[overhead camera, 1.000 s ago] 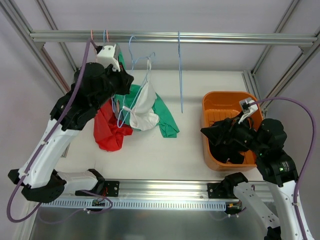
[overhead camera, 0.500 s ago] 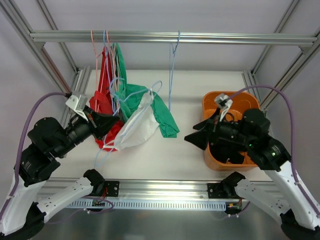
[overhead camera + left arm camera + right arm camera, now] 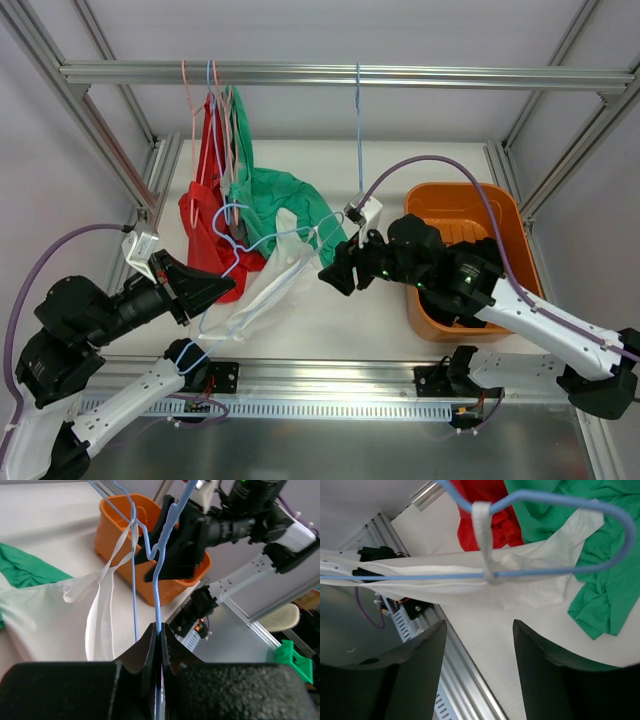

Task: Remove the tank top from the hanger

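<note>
A white tank top (image 3: 262, 290) hangs by its straps on a light blue wire hanger (image 3: 268, 240), held low over the table in front of the hanging clothes. My left gripper (image 3: 215, 285) is shut on the hanger wire; in the left wrist view the wire (image 3: 159, 580) runs up from between the closed jaws (image 3: 160, 626), with the white straps (image 3: 100, 610) draped to the left. My right gripper (image 3: 335, 270) is open and empty, just right of the tank top. In the right wrist view a strap (image 3: 482, 530) loops over the hanger (image 3: 560, 500) above the white cloth (image 3: 470, 585), beyond my open gripper (image 3: 479, 625).
A red garment (image 3: 205, 230) and a green garment (image 3: 285, 195) hang from the top rail (image 3: 340, 73) at back left. A bare blue hanger (image 3: 359, 130) hangs mid-rail. An orange basket (image 3: 470, 200) with dark cloth stands at right. An aluminium rail lines the near table edge.
My left arm pulled the blue hanger with the white tank top down and toward the near edge. My right arm swung left from over the orange basket to beside the tank top.
</note>
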{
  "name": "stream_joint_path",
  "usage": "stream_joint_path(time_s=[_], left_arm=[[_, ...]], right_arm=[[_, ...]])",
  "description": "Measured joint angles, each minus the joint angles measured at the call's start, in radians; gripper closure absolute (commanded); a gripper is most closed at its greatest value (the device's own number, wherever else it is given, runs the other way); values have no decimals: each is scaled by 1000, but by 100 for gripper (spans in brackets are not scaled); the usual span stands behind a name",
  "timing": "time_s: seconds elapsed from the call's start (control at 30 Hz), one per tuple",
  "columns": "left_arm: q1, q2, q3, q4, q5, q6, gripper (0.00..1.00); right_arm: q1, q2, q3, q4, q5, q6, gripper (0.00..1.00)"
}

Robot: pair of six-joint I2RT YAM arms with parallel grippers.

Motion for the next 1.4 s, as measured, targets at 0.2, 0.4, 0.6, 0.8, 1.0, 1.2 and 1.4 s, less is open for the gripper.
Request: stream_joint_path(time_s=[0.2,0.4,0.6,0.8,1.0,1.2,1.4], left_arm=[[0,-32,-5,-7,80,-39,100],[0,-48,-7,-26,83,-50,100],[0,-48,18,-69,39,-42,100],[0,-42,52,-139,16,0,100],[0,-41,60,-194,54,39,100],[0,-66,133,-225,74,60,100],[0,-45,257,-192,82,69,100]], right_arm=[[34,74,10,65,99,-31,55],[56,98,13,143,132,-56,99],[73,88,11,168,170,-62,100],[73,5,3,164,279,-68,100],[36,-7,68,112,379,-98,100],[-4,6,99,66,404,-113,100],[-20,5,99,37,346,-111,100]])
